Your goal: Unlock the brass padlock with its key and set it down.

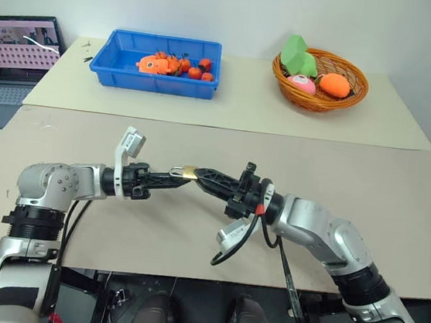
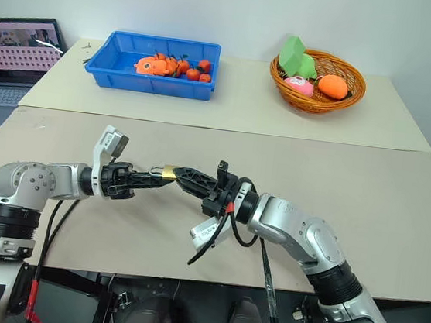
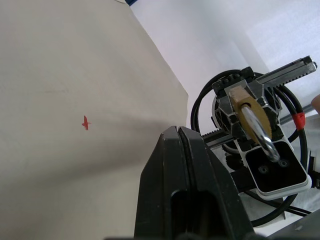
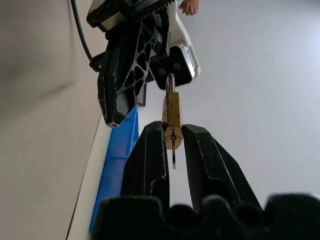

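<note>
So we have our right gripper (image 1: 198, 174) squeezing the tiny golden brass padlock (image 1: 189, 172) above the tan tabletop (image 1: 395, 221), our left gripper (image 1: 168, 178) pinched shut by its silver loop, nothing unlocked or put down.

The padlock (image 1: 189, 172) is golden brass with a silver loop, held in the black right hand, the left hand (image 1: 168, 182) shut beside it. The counter (image 1: 192, 229) is pale beige with a small red mark (image 3: 86, 122). A bright blue tray (image 1: 110, 62) holds orange toys (image 1: 172, 64). A brown woven basket (image 1: 356, 92) carries green, pink and orange toys.
</note>
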